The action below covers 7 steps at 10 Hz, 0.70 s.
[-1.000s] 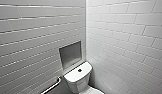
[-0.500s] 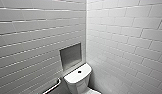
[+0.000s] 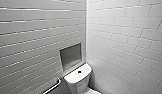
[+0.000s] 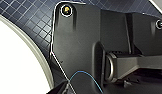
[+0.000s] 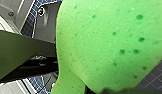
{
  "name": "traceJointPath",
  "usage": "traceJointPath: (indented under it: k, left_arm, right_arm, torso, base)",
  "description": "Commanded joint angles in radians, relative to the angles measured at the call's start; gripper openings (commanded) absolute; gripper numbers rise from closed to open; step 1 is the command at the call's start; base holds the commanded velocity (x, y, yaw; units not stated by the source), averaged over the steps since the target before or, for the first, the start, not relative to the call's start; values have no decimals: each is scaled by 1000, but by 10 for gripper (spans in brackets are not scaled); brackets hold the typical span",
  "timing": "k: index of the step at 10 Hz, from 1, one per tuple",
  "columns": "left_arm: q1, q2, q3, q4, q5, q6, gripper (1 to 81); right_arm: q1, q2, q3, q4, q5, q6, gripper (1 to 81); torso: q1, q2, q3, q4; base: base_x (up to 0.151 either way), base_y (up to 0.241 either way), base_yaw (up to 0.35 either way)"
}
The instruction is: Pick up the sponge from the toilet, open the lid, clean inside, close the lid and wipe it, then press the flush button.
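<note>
The bright green sponge (image 5: 107, 45) sits very close to the right wrist camera, and my right gripper (image 5: 95, 90) is shut on it. In the head view the white toilet (image 3: 77, 79) stands in the corner at the bottom centre. Its tank top carries the small dark flush button (image 3: 79, 72). The bowl and lid are cut off below the picture's edge. In the left wrist view a white curved ceramic surface (image 4: 17, 65) lies beside a dark tiled floor (image 4: 34, 20). I see nothing held on the left side.
White tiled walls meet in a corner behind the toilet. A recessed grey niche (image 3: 70, 56) is set in the left wall just above the tank. A metal grab bar (image 3: 54, 86) runs along that wall, low beside the toilet.
</note>
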Motion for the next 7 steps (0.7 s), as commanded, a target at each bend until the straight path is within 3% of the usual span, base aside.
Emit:
traceJointPath:
  k: [1, 7]
  left_arm:
    - [-46, -7, -3, -7, 52, -4, 811]
    - [-46, -9, -3, -8, 47, -4, 811]
  right_arm:
    - [20, 0, 4, -7, -46, -1, 10]
    - [21, 0, 4, -7, -46, -1, 10]
  torso:
    - [0, 0, 0, 0]
    - [-2, 0, 0, 0]
  base:
    - [0, 0, 0]
    - [76, 0, 0]
